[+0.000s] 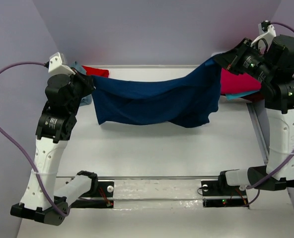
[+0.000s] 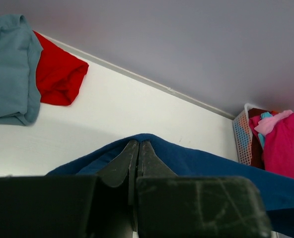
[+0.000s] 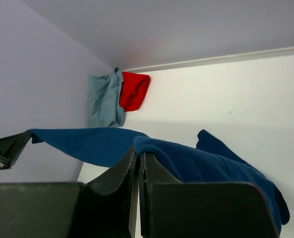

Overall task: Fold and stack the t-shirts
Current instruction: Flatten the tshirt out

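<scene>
A navy t-shirt [image 1: 157,101] hangs stretched in the air between my two arms, sagging in the middle above the table. My left gripper [image 1: 91,85] is shut on its left edge; in the left wrist view the pinched navy cloth [image 2: 196,161] drapes over the closed gripper [image 2: 138,144]. My right gripper [image 1: 220,62] is shut on the right edge, and the navy fabric [image 3: 206,161] folds over its closed tips [image 3: 138,151]. No print shows on the shirt. A dusty blue-grey t-shirt [image 2: 8,69] and a red t-shirt [image 2: 57,74] lie at the far left corner.
A basket [image 2: 242,141] at the far right holds a magenta t-shirt [image 1: 234,82] with turquoise [image 1: 239,95] and maroon cloth beside it. Walls close the table at the back and both sides. A metal rail [image 1: 157,177] runs across the near edge.
</scene>
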You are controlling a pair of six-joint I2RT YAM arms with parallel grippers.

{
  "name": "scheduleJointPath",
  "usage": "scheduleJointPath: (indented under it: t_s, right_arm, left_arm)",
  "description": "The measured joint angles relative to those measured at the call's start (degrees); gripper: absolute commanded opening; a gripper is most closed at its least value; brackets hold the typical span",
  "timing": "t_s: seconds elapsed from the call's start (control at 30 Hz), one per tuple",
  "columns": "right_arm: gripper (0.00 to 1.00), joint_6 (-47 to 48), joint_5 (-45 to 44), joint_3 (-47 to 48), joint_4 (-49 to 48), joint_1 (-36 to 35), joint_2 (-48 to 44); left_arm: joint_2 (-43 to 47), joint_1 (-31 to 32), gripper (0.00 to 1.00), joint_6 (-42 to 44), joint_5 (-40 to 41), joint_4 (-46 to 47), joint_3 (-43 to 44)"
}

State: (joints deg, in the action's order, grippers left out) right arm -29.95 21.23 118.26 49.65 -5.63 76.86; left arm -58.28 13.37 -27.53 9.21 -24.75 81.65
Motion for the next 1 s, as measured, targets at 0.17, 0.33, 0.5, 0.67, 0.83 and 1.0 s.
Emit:
scheduleJointPath:
  t_s: [0.17,0.33,0.5,0.67,0.83,1.0]
  right_arm:
    - [0.07,1.5,1.6,-2.7,2.0,0.0,-3.4]
    - [0.07,2.8,3.0,-3.3,4.3,0.0,-9.2]
    - [0.07,3.4,4.9,-3.2,5.9,0.0,-15.4]
    - [0.07,4.2,6.8,2.2,10.4,0.0,-17.2]
    - [0.07,5.0,7.4,12.1,14.1,0.0,-16.2]
    - [0.07,5.2,7.4,15.8,14.5,0.0,-16.1]
  left_arm:
    - [6.5,0.0,0.06,-0.9,-0.1,-1.0,-3.6]
    - [12.1,0.0,0.06,-1.3,-0.1,-2.0,-4.0]
    - [17.3,0.0,0.06,-1.5,-0.3,-3.2,-4.3]
    - [23.4,0.0,0.06,-1.5,-0.6,-5.1,-4.4]
    - [26.7,0.0,0.06,-1.4,-0.2,-6.6,-3.5]
    - [26.9,0.0,0.06,-1.0,0.7,-7.6,-1.8]
